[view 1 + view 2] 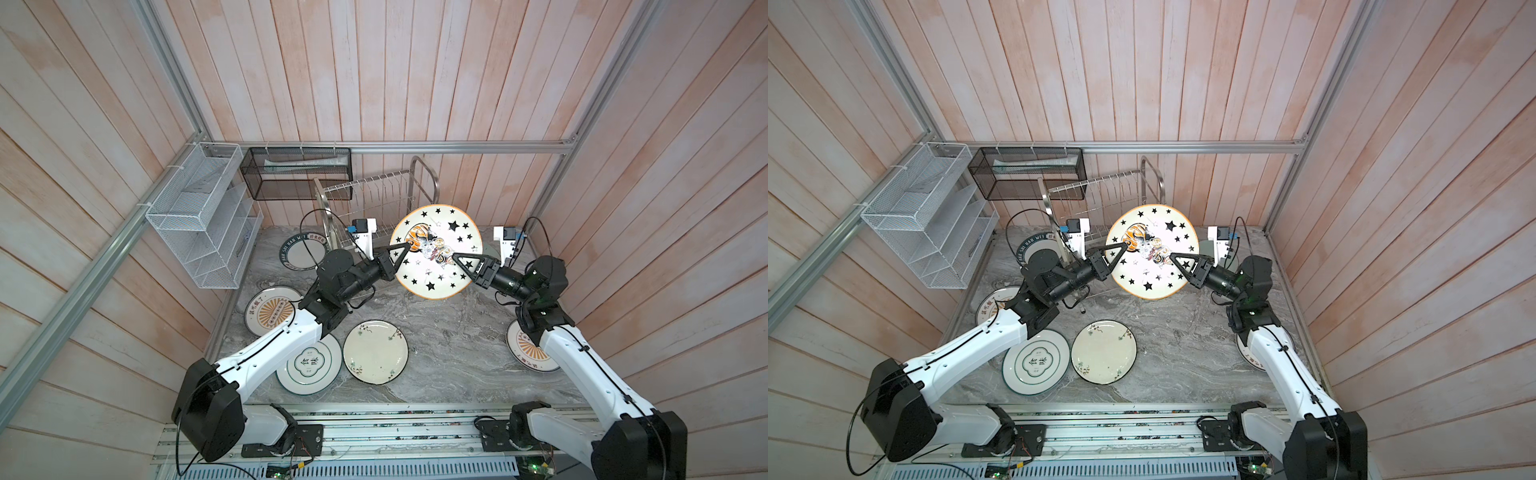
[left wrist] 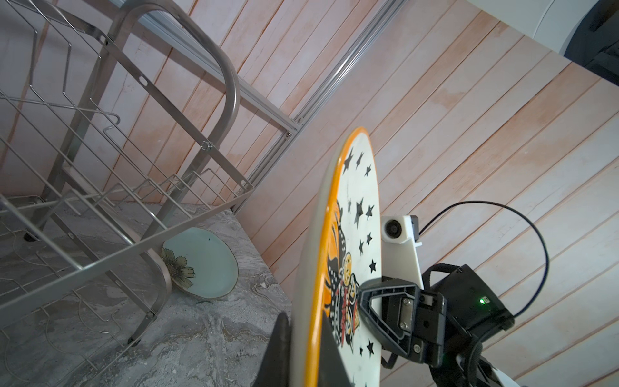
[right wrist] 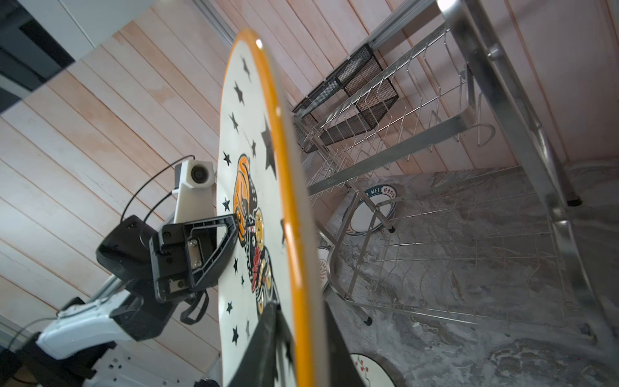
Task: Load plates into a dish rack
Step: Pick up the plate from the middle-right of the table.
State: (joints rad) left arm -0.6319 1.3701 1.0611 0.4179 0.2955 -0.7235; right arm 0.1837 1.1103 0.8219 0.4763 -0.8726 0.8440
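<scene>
A white plate (image 1: 440,232) (image 1: 1152,266) with black stars, an orange rim and a lion-dance picture hangs tilted above the table, in front of the steel dish rack (image 1: 374,195) (image 1: 1100,191). My left gripper (image 1: 405,249) (image 2: 303,351) is shut on its left rim. On the opposite rim my right gripper (image 1: 456,257) (image 3: 294,335) is shut too. The rack's slots (image 3: 435,134) hold nothing. Several more plates lie flat on the table: a cream flowered one (image 1: 376,351), a lettered one (image 1: 309,365), two sunburst ones (image 1: 270,311) (image 1: 523,345), a dark-ringed one (image 1: 301,251) and a pale blue one (image 2: 204,261) beside the rack's foot.
A white mesh shelf unit (image 1: 199,216) hangs on the left wall. A black mesh basket (image 1: 297,172) hangs on the back rail just behind the rack. Wooden walls close in the marble table (image 1: 457,353) on three sides.
</scene>
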